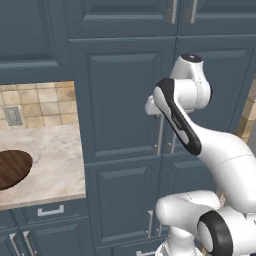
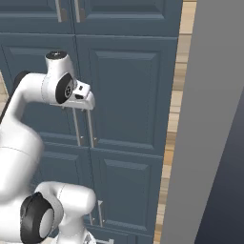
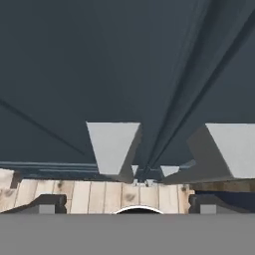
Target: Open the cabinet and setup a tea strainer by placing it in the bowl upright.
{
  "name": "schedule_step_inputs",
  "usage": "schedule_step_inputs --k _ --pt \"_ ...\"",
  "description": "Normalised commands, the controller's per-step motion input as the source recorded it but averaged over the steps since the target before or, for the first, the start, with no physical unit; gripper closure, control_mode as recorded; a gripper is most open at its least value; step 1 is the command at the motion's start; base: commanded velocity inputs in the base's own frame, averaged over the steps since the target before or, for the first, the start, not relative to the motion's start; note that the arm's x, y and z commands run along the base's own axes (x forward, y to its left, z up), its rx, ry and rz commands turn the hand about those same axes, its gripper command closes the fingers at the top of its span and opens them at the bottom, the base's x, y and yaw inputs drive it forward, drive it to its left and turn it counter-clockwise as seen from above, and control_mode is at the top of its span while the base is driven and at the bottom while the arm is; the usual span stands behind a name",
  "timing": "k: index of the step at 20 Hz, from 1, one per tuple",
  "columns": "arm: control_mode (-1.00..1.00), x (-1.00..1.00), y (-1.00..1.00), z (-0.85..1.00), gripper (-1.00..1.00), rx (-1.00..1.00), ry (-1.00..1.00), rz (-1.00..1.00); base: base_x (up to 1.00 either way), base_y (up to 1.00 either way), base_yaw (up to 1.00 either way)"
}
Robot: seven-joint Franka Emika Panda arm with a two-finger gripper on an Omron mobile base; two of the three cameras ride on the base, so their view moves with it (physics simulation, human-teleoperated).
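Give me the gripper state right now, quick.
Gripper: open, holding nothing, at the cabinet door handles.

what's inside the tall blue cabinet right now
Nothing inside can be seen: both cabinet doors are shut, so their contents stay covered. The open gripper is at the top of the two silver handles. The wooden bowl sits on the counter beside the cabinet.
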Motion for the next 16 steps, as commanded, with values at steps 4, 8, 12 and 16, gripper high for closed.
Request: schedule_step_inputs --k 4,8,12,16 --pt "-1.00 0.05 0.23 -0.06 -1.00 0.00 -0.14 -0.11 0.00 0.00 0.00" --pt "-1.00 0.26 0.11 -0.12 -1.00 0.00 -0.12 -0.09 0.00 0.00 0.00" --pt "-1.00 0.31 0.00 -0.03 -1.00 0.00 -0.01 -0.06 0.00 0.00 0.00" --pt "-1.00 0.32 0.00 -0.07 -1.00 -0.01 0.00 -0.04 0.00 0.00 0.00"
